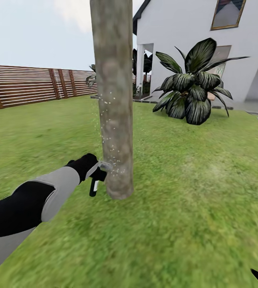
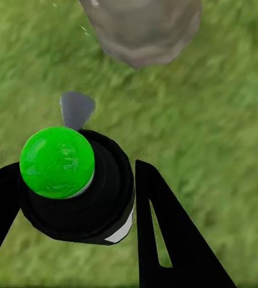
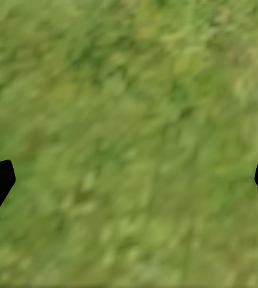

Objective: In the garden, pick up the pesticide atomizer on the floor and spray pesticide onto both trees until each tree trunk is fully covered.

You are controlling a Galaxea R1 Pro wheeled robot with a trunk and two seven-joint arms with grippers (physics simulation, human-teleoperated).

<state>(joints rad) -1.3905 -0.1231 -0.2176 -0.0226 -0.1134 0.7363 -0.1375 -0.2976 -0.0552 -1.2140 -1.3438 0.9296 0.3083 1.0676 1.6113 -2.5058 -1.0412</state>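
While the left gripper is clamping its fingers on the black, green-capped pesticide atomizer | nozzle is pointing at the mottled grey-brown tree trunk at 12 o'clock, so droplets are landing on bark | right gripper is hanging with fingers apart over the green lawn, idle.

Outdoor scene, daylight, pale overcast sky. Lawn covers the whole ground, mottled green. Slatted brown fence runs along the far left, dark posts at intervals. White house at back right: framed upper window, recessed doorway, grey paving at its base. Big dark-leaved plant stands on the grass in front of the house wall.
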